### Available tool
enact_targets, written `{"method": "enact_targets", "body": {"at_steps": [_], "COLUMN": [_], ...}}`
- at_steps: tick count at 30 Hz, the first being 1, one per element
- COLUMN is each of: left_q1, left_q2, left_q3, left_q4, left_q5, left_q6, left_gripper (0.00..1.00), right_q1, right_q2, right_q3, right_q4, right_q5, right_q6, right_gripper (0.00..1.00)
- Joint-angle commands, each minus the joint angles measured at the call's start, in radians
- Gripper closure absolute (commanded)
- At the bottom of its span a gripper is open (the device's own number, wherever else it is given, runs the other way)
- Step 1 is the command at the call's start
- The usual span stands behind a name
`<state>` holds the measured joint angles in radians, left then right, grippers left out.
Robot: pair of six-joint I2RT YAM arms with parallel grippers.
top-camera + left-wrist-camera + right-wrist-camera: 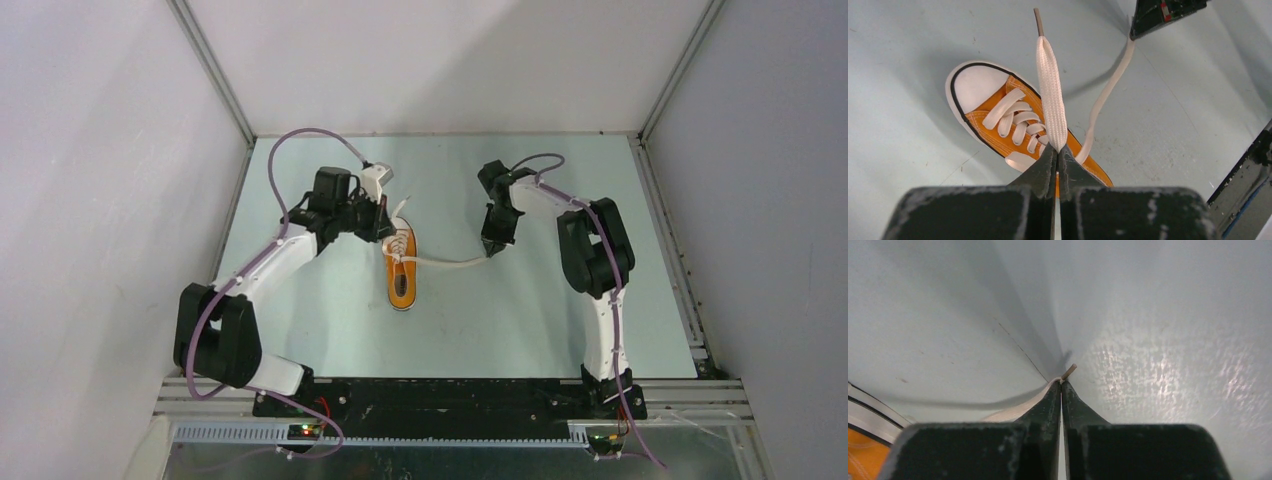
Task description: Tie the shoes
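White links and bulky black joints form the left arm (270, 262) and right arm (605, 330). Purple cables (275, 170) trail behind the left claw (1057, 149) and right claw (1061, 384), whose dark fingers (1038, 177) look scuffed.

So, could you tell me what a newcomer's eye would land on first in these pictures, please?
The orange sneaker stands out first, lying alone in the middle of the pale table. Next come its laces. The left tool is shut on a flat white lace right above the shoe. The right tool, off to the shoe's right, pinches the tip of the second lace, which stretches across from the shoe.
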<state>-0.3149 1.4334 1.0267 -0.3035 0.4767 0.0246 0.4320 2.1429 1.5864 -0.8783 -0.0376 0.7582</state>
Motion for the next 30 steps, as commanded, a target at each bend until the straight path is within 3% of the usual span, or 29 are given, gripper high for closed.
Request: {"method": "enact_targets", "body": {"at_steps": [1, 8, 14, 19, 26, 30], "left_q1": [-0.008, 0.008, 0.046, 0.053, 0.055, 0.057], "left_q2": [-0.033, 0.053, 0.173, 0.24, 0.261, 0.317], "left_q3": [0.0, 0.076, 0.225, 0.303, 0.299, 0.334], "left_q4": [-0.035, -0.224, -0.346, -0.367, -0.283, -0.334], "left_q5": [0.071, 0.233, 0.286, 0.306, 0.364, 0.426], "left_q6": [0.06, 0.278, 0.341, 0.349, 0.319, 0.335], "left_gripper": [1.0, 1.0, 1.0, 1.0, 0.96, 0.95], "right_q1": [-0.008, -0.033, -0.04, -0.018, 0.033, 0.05], "right_q2": [0.089, -0.097, -0.283, -0.316, -0.264, -0.221], "right_q3": [0.019, 0.097, -0.034, -0.033, 0.042, 0.11], "right_q4": [0.137, 0.354, 0.642, 0.698, 0.746, 0.728], "right_q5": [0.075, -0.204, -0.552, -0.824, -0.906, -0.927], "right_q6": [-0.183, -0.477, -0.607, -0.678, -0.65, -0.64], "right_gripper": [1.0, 1.0, 1.0, 1.0, 1.0, 1.0]}}
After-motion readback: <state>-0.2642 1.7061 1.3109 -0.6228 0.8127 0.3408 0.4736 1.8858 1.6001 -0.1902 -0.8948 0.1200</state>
